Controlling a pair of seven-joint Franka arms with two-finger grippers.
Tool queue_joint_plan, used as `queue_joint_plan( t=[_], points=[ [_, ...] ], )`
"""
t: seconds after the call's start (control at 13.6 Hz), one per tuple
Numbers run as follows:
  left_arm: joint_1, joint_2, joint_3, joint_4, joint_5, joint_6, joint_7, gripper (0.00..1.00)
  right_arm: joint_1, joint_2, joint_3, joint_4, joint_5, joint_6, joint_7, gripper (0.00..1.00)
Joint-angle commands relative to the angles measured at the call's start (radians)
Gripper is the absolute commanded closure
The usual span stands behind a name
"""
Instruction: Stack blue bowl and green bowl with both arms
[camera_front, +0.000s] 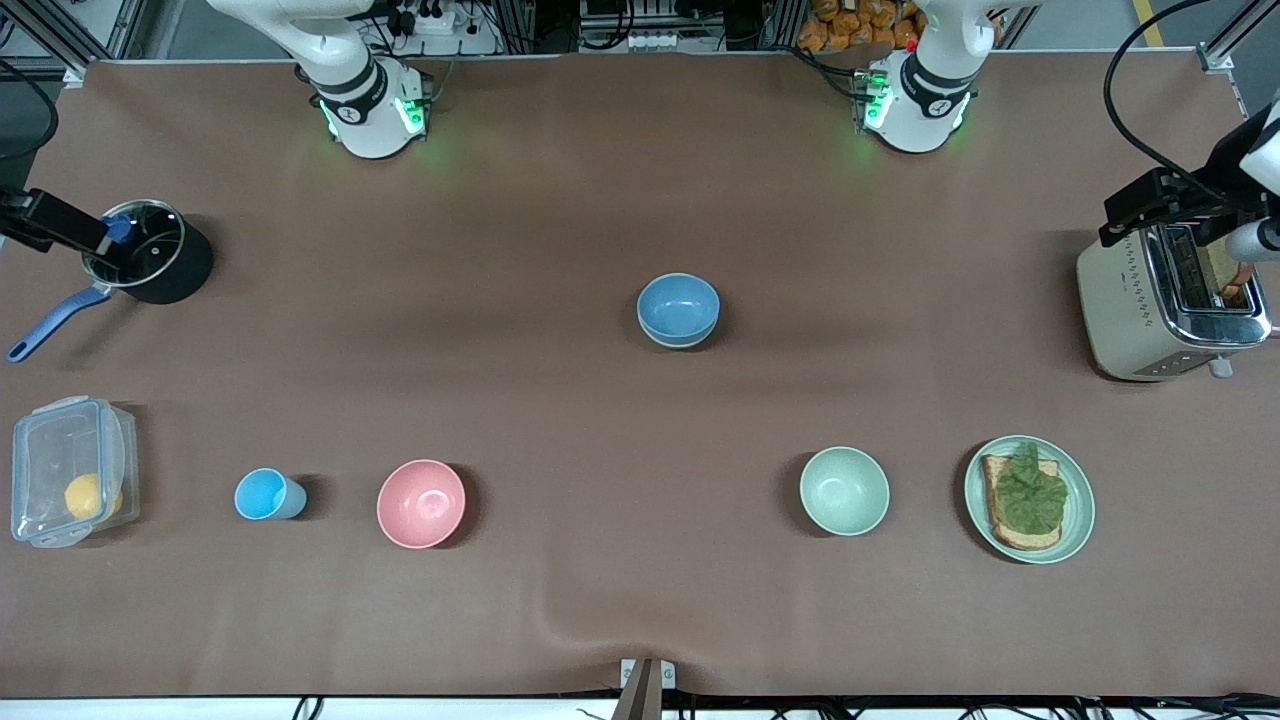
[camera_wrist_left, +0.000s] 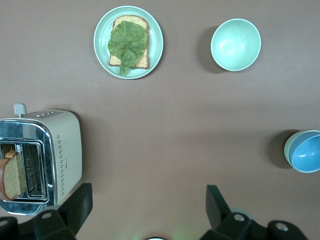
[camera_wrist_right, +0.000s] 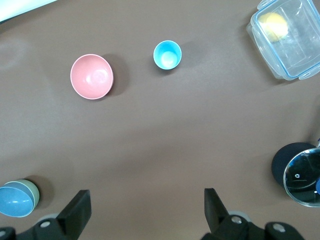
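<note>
The blue bowl (camera_front: 678, 305) sits nested inside the green bowl (camera_front: 678, 344) at the middle of the table, and only the green bowl's rim shows under it. The stack also shows in the left wrist view, blue bowl (camera_wrist_left: 306, 152) and green rim (camera_wrist_left: 288, 149), and in the right wrist view, blue bowl (camera_wrist_right: 15, 201) and green rim (camera_wrist_right: 33, 190). My left gripper (camera_front: 1150, 205) (camera_wrist_left: 148, 194) is open and empty, up over the toaster. My right gripper (camera_front: 60, 222) (camera_wrist_right: 147, 197) is open and empty, up over the pot.
A paler mint bowl (camera_front: 844, 490), a green plate with toast and lettuce (camera_front: 1078, 525), a pink bowl (camera_front: 421, 503), a light-blue cup (camera_front: 264, 494) and a clear box holding a yellow fruit (camera_front: 60, 450) lie nearer the camera. A toaster (camera_front: 1120, 300) and a black pot (camera_front: 170, 275) stand at the table's ends.
</note>
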Motion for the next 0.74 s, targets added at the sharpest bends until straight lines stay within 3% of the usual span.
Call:
queue_joint_plan(
  t=[0.0, 0.66],
  points=[
    [-0.080, -0.002, 0.082, 0.012, -0.020, -0.002, -0.011, 0.00, 0.004, 0.002, -0.009, 0.005, -0.015, -0.004, -0.007, 0.00],
    [-0.082, -0.005, 0.056, 0.011, -0.025, -0.004, -0.064, 0.00, 0.005, 0.002, -0.010, 0.002, -0.022, -0.007, -0.007, 0.00]
  ],
)
